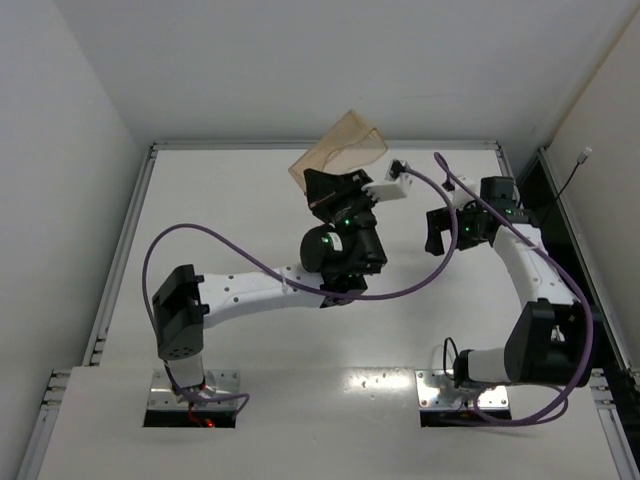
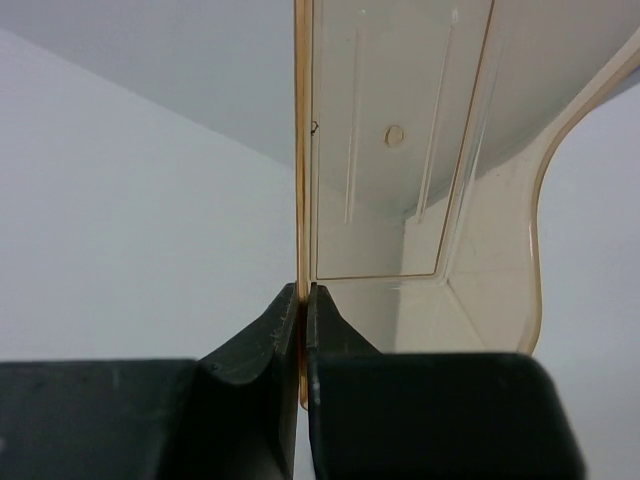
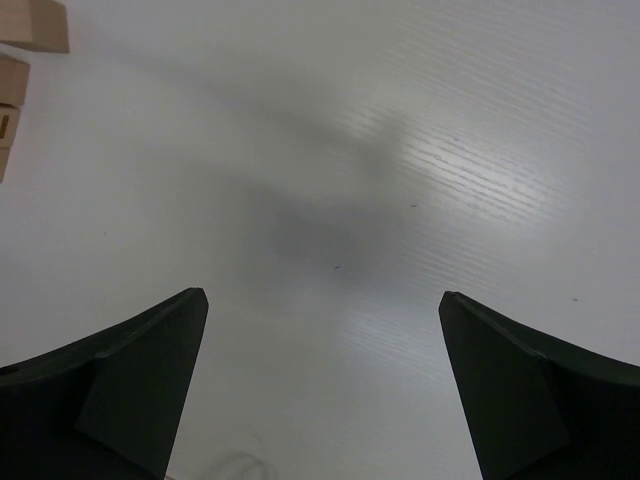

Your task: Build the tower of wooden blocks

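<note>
The tray (image 1: 345, 145) is held up at the upper centre of the top view, tipped on edge, its thin wall pinched tight by the left claw (image 2: 303, 300). A grip on the rim is judged the only purchase such a flat shell offers, and the tilt suited to emptying it or holding it clear of the build spot. The right claw (image 3: 322, 295) is spread wide, nothing between its tips, low over bare worktop (image 3: 420, 150). The blocks (image 3: 28, 30) are glimpsed at the upper left of its wrist view, cropped by the edge, well apart from the tips; upright or not cannot be told
</note>
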Available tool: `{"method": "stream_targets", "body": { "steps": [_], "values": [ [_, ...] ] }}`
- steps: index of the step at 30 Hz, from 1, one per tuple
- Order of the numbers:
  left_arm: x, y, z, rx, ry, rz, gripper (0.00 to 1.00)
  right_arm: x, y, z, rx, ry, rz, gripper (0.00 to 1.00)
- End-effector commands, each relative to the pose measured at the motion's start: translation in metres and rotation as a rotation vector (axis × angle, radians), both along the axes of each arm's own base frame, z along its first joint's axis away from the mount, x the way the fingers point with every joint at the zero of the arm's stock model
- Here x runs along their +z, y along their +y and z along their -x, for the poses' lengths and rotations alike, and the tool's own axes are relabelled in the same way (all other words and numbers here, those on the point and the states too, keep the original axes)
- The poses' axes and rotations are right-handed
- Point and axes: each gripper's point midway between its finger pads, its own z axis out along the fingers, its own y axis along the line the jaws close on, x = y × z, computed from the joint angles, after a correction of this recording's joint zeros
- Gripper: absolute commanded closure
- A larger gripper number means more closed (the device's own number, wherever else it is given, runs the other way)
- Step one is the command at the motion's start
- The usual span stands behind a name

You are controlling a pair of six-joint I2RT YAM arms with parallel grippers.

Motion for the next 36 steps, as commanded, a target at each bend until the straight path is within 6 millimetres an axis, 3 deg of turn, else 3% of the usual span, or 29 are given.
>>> {"method": "stream_targets", "body": {
  "steps": [1, 5, 6, 7, 8, 9, 21, 26, 30, 36],
  "values": [
    [0.002, 0.042, 0.03, 0.0, 0.098, 0.515, 1.0, 0.014, 0.02, -0.012, 0.091, -0.034, -0.082, 0.0],
    [0.038, 0.034, 0.036, -0.069, 0.104, 0.511, 1.0, 0.014, 0.023, -0.014, 0.111, -0.027, -0.096, 0.0],
    [0.044, 0.034, 0.036, -0.08, 0.123, 0.435, 1.0, 0.01, 0.023, -0.012, 0.11, -0.008, -0.099, 0.0],
    [0.04, 0.021, 0.031, -0.084, 0.14, 0.374, 1.0, 0.01, 0.025, -0.015, 0.116, -0.008, -0.11, 0.0],
    [0.056, 0.027, 0.033, -0.098, 0.122, 0.419, 1.0, 0.01, 0.025, -0.015, 0.116, -0.008, -0.11, 0.0],
    [0.061, 0.027, 0.032, -0.107, 0.138, 0.349, 1.0, 0.008, 0.026, -0.015, 0.121, 0.0, -0.119, 0.0],
    [0.086, 0.016, 0.033, -0.117, 0.242, -0.004, 1.0, 0.007, 0.03, -0.017, 0.142, 0.014, -0.142, 0.0],
    [0.102, 0.028, 0.046, -0.157, 0.267, -0.111, 1.0, -0.002, 0.033, -0.017, 0.149, 0.042, -0.163, 0.0],
    [0.102, 0.013, 0.062, -0.243, 0.281, -0.238, 1.0, -0.003, 0.038, -0.019, 0.163, 0.05, -0.175, 0.0],
    [0.098, 0.014, 0.078, -0.355, 0.283, -0.511, 1.0, 0.0, 0.041, -0.021, 0.173, 0.04, -0.173, 0.0]
  ]
}}
